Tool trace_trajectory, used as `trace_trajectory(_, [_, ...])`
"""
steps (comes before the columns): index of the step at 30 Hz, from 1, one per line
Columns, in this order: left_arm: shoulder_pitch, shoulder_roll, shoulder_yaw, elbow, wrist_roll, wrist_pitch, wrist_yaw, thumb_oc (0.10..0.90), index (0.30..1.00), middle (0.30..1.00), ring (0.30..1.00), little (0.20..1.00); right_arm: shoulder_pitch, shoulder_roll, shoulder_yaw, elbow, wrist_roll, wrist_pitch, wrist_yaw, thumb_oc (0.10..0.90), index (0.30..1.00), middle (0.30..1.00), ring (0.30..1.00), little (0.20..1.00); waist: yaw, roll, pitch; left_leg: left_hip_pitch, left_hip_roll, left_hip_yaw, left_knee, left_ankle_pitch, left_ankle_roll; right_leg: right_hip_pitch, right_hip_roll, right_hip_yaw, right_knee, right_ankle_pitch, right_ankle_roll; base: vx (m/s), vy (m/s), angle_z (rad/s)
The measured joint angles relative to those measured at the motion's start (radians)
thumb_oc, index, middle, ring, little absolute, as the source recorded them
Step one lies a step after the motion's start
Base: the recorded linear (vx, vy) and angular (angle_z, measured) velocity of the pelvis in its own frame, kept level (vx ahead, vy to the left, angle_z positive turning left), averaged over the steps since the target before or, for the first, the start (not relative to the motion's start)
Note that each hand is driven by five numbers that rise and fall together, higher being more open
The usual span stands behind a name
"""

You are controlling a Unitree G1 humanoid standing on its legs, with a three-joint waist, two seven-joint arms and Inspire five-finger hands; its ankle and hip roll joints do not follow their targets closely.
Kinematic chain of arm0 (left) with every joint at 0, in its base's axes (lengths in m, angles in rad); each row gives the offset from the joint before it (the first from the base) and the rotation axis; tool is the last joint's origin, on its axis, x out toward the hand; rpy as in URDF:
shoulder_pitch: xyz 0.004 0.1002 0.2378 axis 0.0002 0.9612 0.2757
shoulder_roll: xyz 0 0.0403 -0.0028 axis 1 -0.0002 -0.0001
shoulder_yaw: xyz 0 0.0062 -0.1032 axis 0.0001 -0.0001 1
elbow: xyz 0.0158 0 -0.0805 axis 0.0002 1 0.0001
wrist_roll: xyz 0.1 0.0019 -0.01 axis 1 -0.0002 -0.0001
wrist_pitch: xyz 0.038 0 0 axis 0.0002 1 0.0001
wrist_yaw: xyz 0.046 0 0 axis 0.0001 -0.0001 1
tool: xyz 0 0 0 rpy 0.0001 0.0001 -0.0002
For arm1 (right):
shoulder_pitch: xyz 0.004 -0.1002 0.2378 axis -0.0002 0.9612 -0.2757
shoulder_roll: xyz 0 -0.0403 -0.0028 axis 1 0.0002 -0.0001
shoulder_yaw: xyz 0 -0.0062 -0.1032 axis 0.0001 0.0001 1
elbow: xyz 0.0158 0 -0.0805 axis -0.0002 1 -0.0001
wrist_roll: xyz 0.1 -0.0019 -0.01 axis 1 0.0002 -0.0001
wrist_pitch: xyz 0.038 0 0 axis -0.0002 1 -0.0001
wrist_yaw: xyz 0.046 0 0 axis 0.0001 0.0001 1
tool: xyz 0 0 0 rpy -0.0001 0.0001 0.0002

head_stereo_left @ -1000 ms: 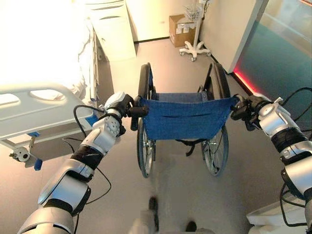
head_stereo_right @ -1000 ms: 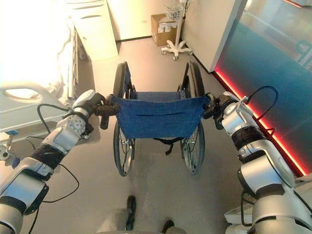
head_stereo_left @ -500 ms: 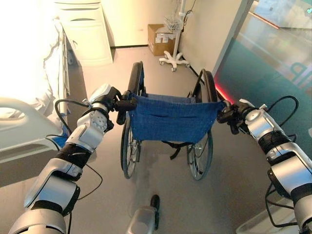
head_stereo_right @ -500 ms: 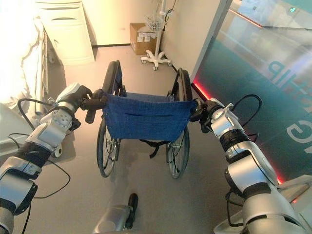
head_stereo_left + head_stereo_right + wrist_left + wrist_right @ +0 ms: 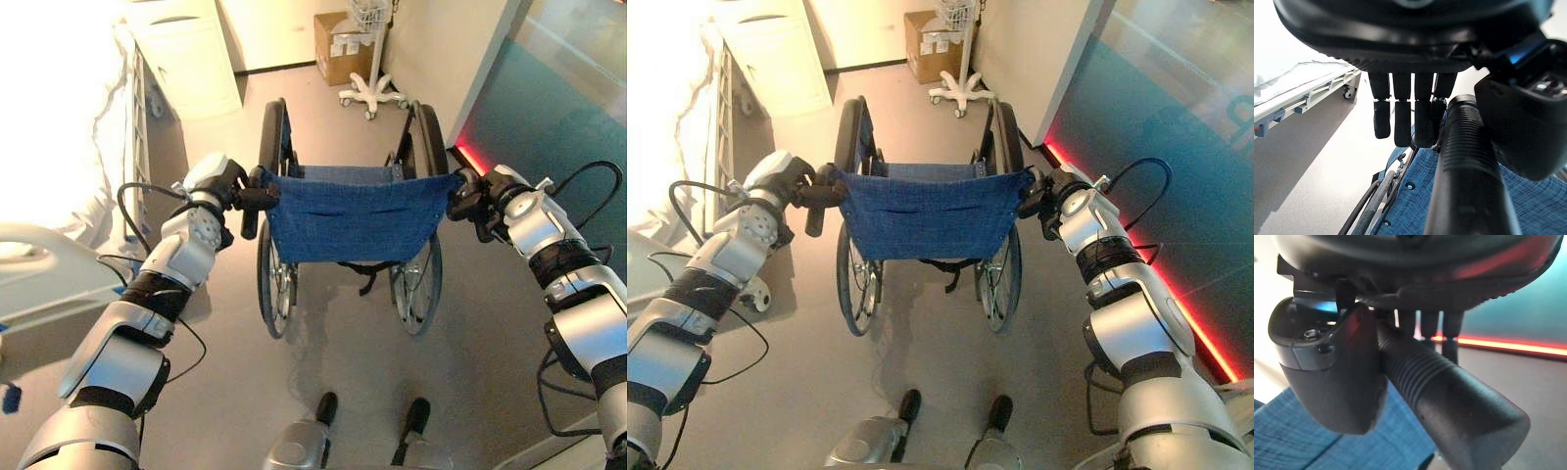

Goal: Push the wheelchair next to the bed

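We are standing behind the wheelchair [image 5: 350, 230], which is sitting on the grey floor [image 5: 460, 352] straight ahead of us, its blue back panel [image 5: 353, 217] facing us and its two big wheels [image 5: 270, 264] on either side. Our left hand [image 5: 227, 184] is gripping the left handle [image 5: 1464, 161]: in the left wrist view the ribbed black grip is lying between thumb and curled fingers [image 5: 1403, 122]. Our right hand [image 5: 487, 196] is clenching the right handle [image 5: 1449, 396], the thumb pressing over the ribbed grip and the fingers wrapping behind it. The bed [image 5: 69, 196] is lying to our left, just beside our left arm, its white rail [image 5: 59, 259] near our elbow; the chair is sitting to the right of it, apart from it. Beyond the chair a white cabinet [image 5: 186, 59], a cardboard box [image 5: 338, 44] and a wheeled stand [image 5: 372, 93] are standing by the far wall. A glass wall with a red strip [image 5: 480, 157] along its foot is running along our right.
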Motion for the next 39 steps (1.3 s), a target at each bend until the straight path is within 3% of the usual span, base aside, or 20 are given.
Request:
trace_trajectory(2, [0.008,-0.001,0.006,0.003,0.001,-0.006,-0.002,0.400,0.300,0.300,0.300,0.300,0.002,-0.003,-0.001,-0.009,0.000,0.007,0.007,0.400,0.300,0.300,0.300,0.300,-0.005,-0.023,0.000,-0.023,0.000,-0.042,0.069,-0.051,-0.045,0.065,-0.015,0.033,0.008,-0.005,-0.005,0.54,-0.409,0.84])
trace_trajectory(3, [0.012,-0.009,0.018,0.004,0.013,-0.015,-0.003,0.400,0.300,0.300,0.300,0.300,0.000,-0.013,-0.001,-0.020,0.000,0.008,0.010,0.400,0.300,0.300,0.300,0.300,-0.003,-0.017,0.006,-0.025,0.022,-0.057,0.086,-0.074,-0.062,0.083,0.002,0.041,0.023,0.036,0.023,0.50,-0.377,0.74])
trace_trajectory(5, [0.028,-0.028,0.035,-0.009,0.030,-0.016,-0.003,0.400,0.300,0.300,0.300,0.300,0.012,-0.043,0.001,-0.050,0.001,0.008,0.017,0.400,0.300,0.300,0.300,0.300,-0.022,-0.006,0.013,-0.033,0.064,-0.046,0.091,-0.084,-0.056,0.091,0.051,0.058,0.060,0.040,0.004,0.34,-0.259,1.00])
trace_trajectory(7, [0.066,-0.049,0.039,-0.031,0.031,-0.017,-0.007,0.400,0.300,0.300,0.300,0.300,0.014,-0.073,0.048,-0.071,0.000,0.010,0.030,0.400,0.300,0.300,0.300,0.300,-0.039,0.023,0.009,-0.031,0.076,-0.002,0.267,-0.132,-0.058,0.097,0.062,0.046,0.150,-0.029,-0.027,0.39,-0.297,0.96])
trace_trajectory(8, [0.108,-0.068,0.037,-0.047,0.035,-0.019,-0.022,0.400,0.300,0.300,0.300,0.300,0.040,-0.119,0.066,-0.118,0.000,0.017,0.051,0.400,0.300,0.300,0.300,0.300,-0.044,0.083,-0.018,0.012,0.129,0.022,0.176,-0.175,-0.060,0.092,0.106,0.042,0.205,-0.076,-0.038,0.32,-0.221,0.64])
trace_trajectory(9, [0.128,-0.083,0.041,-0.064,0.039,-0.025,-0.022,0.400,0.300,0.300,0.300,0.300,0.047,-0.139,0.071,-0.129,0.000,0.017,0.058,0.400,0.300,0.300,0.300,0.300,-0.049,0.093,-0.029,0.047,0.160,0.045,0.088,-0.154,-0.091,0.081,0.112,0.045,0.250,-0.111,-0.049,0.27,-0.197,0.70])
trace_trajectory(13, [0.120,-0.096,0.042,-0.071,0.042,-0.023,-0.010,0.400,0.300,0.300,0.300,0.300,0.033,-0.155,0.081,-0.128,-0.001,0.017,0.061,0.400,0.300,0.300,0.300,0.300,-0.047,0.093,-0.057,0.058,0.205,0.074,-0.028,-0.075,-0.040,0.044,0.129,0.011,0.300,-0.162,-0.081,0.17,-0.238,0.53])
trace_trajectory(14, [0.101,-0.102,0.042,-0.058,0.042,-0.023,-0.004,0.400,0.300,0.300,0.300,0.300,0.027,-0.161,0.080,-0.126,-0.001,0.017,0.059,0.400,0.300,0.300,0.300,0.300,-0.052,0.086,-0.059,0.035,0.205,0.096,-0.016,-0.024,-0.052,0.039,0.137,-0.010,0.309,-0.174,-0.091,0.17,-0.289,0.71])
trace_trajectory(16, [0.064,-0.125,0.034,-0.015,0.043,-0.023,0.010,0.400,0.300,0.300,0.300,0.300,0.032,-0.158,0.078,-0.099,0.002,0.017,0.058,0.400,0.300,0.300,0.300,0.300,-0.075,0.056,-0.090,0.002,0.189,0.097,-0.078,0.122,-0.082,0.011,0.147,-0.008,0.333,-0.210,-0.147,0.19,-0.323,0.96])
trace_trajectory(17, [0.051,-0.122,0.034,-0.014,0.045,-0.024,0.021,0.400,0.300,0.300,0.300,0.300,0.032,-0.145,0.076,-0.085,0.003,0.017,0.057,0.400,0.300,0.300,0.300,0.300,-0.097,0.010,-0.099,0.007,0.179,0.104,-0.173,0.251,-0.083,0.005,0.138,-0.022,0.314,-0.214,-0.153,0.18,-0.303,0.94])
trace_trajectory(18, [0.028,-0.121,0.030,0.005,0.050,-0.024,0.022,0.400,0.300,0.300,0.300,0.300,0.032,-0.138,0.075,-0.072,0.004,0.017,0.056,0.400,0.300,0.300,0.300,0.300,-0.109,-0.034,-0.097,-0.007,0.179,0.147,-0.162,0.286,-0.073,0.004,0.109,-0.060,0.307,-0.217,-0.161,0.19,-0.299,0.67])
trace_trajectory(19, [0.019,-0.117,0.029,0.022,0.059,-0.024,0.022,0.400,0.300,0.300,0.300,0.300,0.039,-0.111,0.070,-0.053,0.004,0.017,0.048,0.400,0.300,0.300,0.300,0.300,-0.104,-0.058,-0.097,-0.023,0.192,0.237,0.035,0.141,-0.065,0.023,0.105,-0.086,0.293,-0.209,-0.158,0.17,-0.255,0.29])
trace_trajectory(21, [0.042,-0.116,-0.004,0.052,0.058,-0.035,0.021,0.400,0.300,0.300,0.300,0.300,0.072,-0.096,0.070,-0.051,0.007,0.017,0.046,0.400,0.300,0.300,0.300,0.300,-0.118,-0.048,-0.108,0.007,0.229,0.320,0.203,0.042,-0.122,0.098,0.129,-0.149,0.252,-0.204,-0.154,0.25,-0.272,0.39])
trace_trajectory(25, [0.062,-0.119,-0.017,0.039,0.058,-0.042,0.021,0.400,0.300,0.300,0.300,0.300,0.083,-0.095,0.070,-0.049,0.003,0.018,0.040,0.400,0.300,0.300,0.300,0.300,-0.092,-0.030,-0.120,-0.019,0.183,0.215,0.199,-0.021,-0.166,0.131,0.155,-0.118,0.182,-0.185,-0.167,0.25,-0.225,0.05])
trace_trajectory(29, [0.082,-0.125,-0.056,-0.008,0.057,-0.030,0.022,0.400,0.300,0.300,0.300,0.300,0.107,-0.097,0.053,-0.034,0.000,0.043,0.018,0.400,0.300,0.300,0.300,0.300,-0.028,-0.015,-0.097,-0.113,0.083,0.289,0.033,-0.001,-0.181,0.200,0.170,-0.075,0.100,-0.164,-0.170,0.40,-0.062,-0.47])
trace_trajectory(31, [0.107,-0.123,-0.064,-0.018,0.051,-0.016,0.019,0.400,0.300,0.300,0.300,0.300,0.113,-0.084,0.059,-0.018,-0.010,0.042,0.018,0.400,0.300,0.300,0.300,0.300,0.020,0.043,-0.081,-0.153,0.110,0.300,0.012,0.011,-0.179,0.287,0.196,-0.072,0.062,-0.164,-0.167,0.60,0.066,-1.02])
trace_trajectory(36, [0.133,-0.075,-0.069,-0.045,0.018,0.003,-0.011,0.400,0.300,0.300,0.300,0.300,0.109,-0.026,0.084,0.038,-0.020,0.037,0.033,0.400,0.300,0.300,0.300,0.300,0.073,0.116,-0.116,-0.166,0.164,0.326,0.029,-0.007,-0.178,0.359,0.259,0.002,0.113,-0.203,-0.126,0.51,0.116,-0.74])
trace_trajectory(37, [0.115,-0.075,-0.054,-0.041,0.016,0.006,-0.003,0.400,0.300,0.300,0.300,0.300,0.088,-0.018,0.084,0.059,-0.019,0.037,0.032,0.400,0.300,0.300,0.300,0.300,0.066,0.097,-0.115,-0.173,0.171,0.346,0.002,-0.002,-0.193,0.280,0.277,-0.020,0.317,-0.283,-0.161,0.54,0.141,0.03])
trace_trajectory(38, [0.077,-0.048,-0.039,-0.044,-0.010,0.006,-0.003,0.400,0.300,0.300,0.300,0.300,0.074,-0.003,0.083,0.073,-0.010,0.038,0.032,0.400,0.300,0.300,0.300,0.300,0.059,0.016,-0.114,-0.173,0.128,0.399,-0.002,-0.036,-0.207,0.262,0.261,-0.024,0.310,-0.360,-0.243,0.56,0.126,0.19])
trace_trajectory(39, [0.064,-0.034,-0.027,-0.028,-0.042,-0.005,-0.003,0.400,0.300,0.300,0.300,0.300,0.068,0.004,0.071,0.074,0.003,0.037,0.029,0.400,0.300,0.300,0.300,0.300,0.046,-0.015,-0.093,-0.155,0.103,0.408,0.061,-0.012,-0.122,0.312,0.237,-0.008,0.253,-0.383,-0.166,0.40,0.086,-0.01])
